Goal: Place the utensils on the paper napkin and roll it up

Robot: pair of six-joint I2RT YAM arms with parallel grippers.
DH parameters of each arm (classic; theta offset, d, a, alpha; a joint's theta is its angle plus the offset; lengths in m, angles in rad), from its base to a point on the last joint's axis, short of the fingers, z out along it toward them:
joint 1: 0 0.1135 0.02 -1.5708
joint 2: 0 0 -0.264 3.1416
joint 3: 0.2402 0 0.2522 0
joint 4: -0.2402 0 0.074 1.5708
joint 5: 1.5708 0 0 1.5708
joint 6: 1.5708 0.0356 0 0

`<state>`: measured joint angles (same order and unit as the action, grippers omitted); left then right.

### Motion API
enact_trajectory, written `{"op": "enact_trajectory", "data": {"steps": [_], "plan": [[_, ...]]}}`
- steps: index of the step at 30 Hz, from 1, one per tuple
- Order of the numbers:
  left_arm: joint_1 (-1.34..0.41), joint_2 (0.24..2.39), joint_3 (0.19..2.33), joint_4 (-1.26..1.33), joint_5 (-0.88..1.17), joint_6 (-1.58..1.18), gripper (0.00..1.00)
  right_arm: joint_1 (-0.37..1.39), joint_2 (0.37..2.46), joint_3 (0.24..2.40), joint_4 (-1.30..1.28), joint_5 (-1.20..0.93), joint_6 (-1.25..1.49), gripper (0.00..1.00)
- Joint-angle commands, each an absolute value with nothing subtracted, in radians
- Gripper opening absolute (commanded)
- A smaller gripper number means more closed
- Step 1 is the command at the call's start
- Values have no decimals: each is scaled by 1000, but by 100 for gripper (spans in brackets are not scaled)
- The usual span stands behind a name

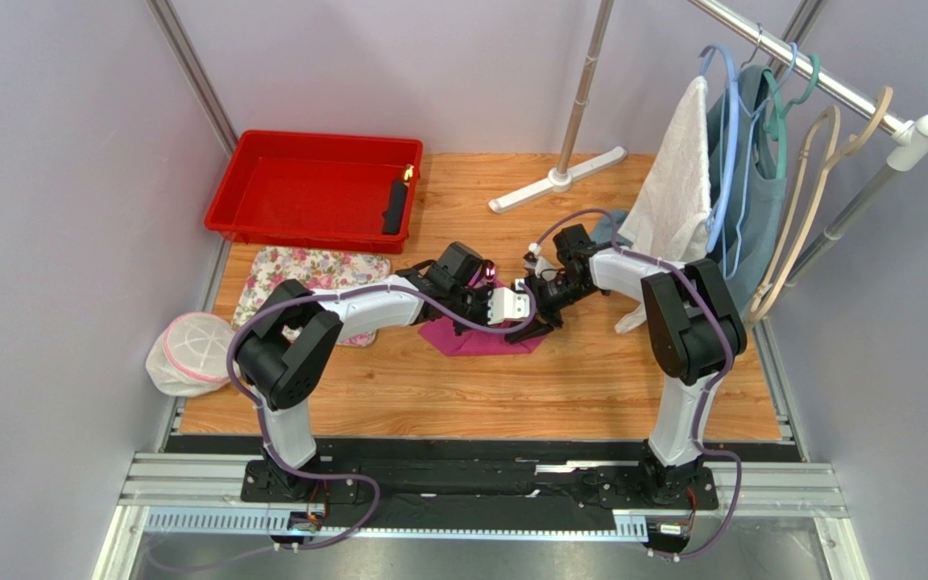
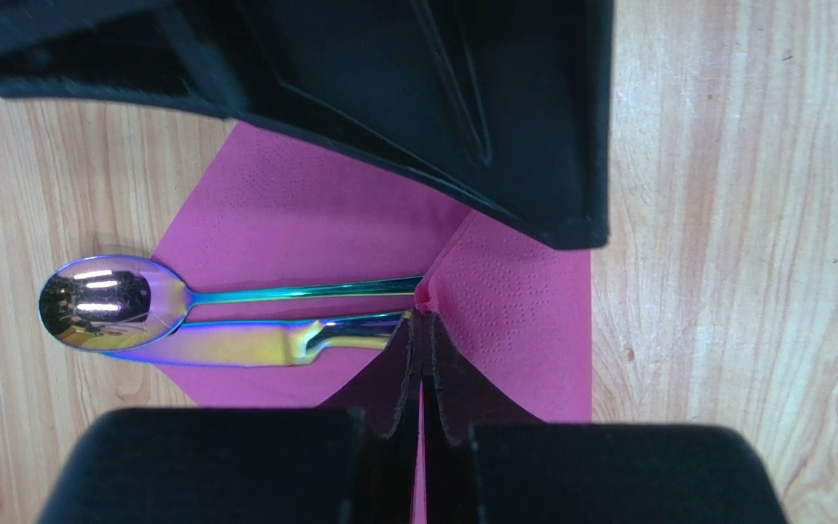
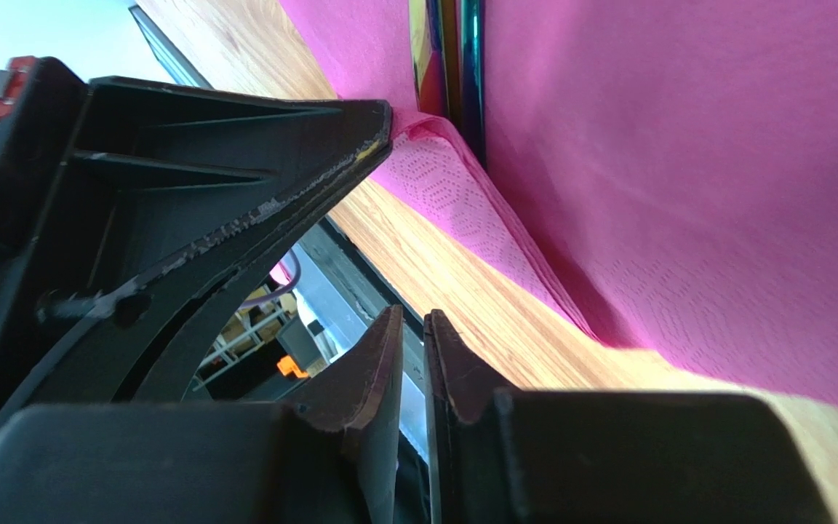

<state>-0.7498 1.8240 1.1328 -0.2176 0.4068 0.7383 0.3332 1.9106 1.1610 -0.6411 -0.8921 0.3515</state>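
Note:
The magenta paper napkin (image 1: 471,338) lies mid-table, partly under both grippers. In the left wrist view the napkin (image 2: 314,218) carries the utensils, an iridescent spoon (image 2: 101,304) and a knife (image 2: 265,341), side by side. A napkin flap (image 2: 522,317) is folded over their handles. My left gripper (image 2: 425,314) is shut on the edge of that fold. My right gripper (image 1: 539,299) sits just beyond it and shows as a black shape (image 2: 445,98). In the right wrist view its jaws (image 3: 412,328) are almost closed and empty, beside the raised napkin (image 3: 664,164) and the utensil handles (image 3: 451,55).
A red tray (image 1: 300,230) with a black object (image 1: 396,208) stands at the back left. A floral cloth (image 1: 300,268) and a white mesh bag (image 1: 191,351) lie left. A clothes rack with hangers and a white towel (image 1: 675,169) stands right, its base (image 1: 560,179) behind.

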Motion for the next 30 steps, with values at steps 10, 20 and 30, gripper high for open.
{"op": "enact_trajectory", "data": {"steps": [10, 20, 30], "plan": [[-739, 1850, 1163, -173, 399, 753, 0, 371, 1994, 1167, -577, -844, 385, 14], [-719, 1826, 1172, -195, 399, 695, 20, 374, 2039, 1166, -566, -798, 399, 13], [-591, 1580, 1126, -383, 751, 111, 44, 374, 2039, 1147, -557, -782, 428, 11]]}}
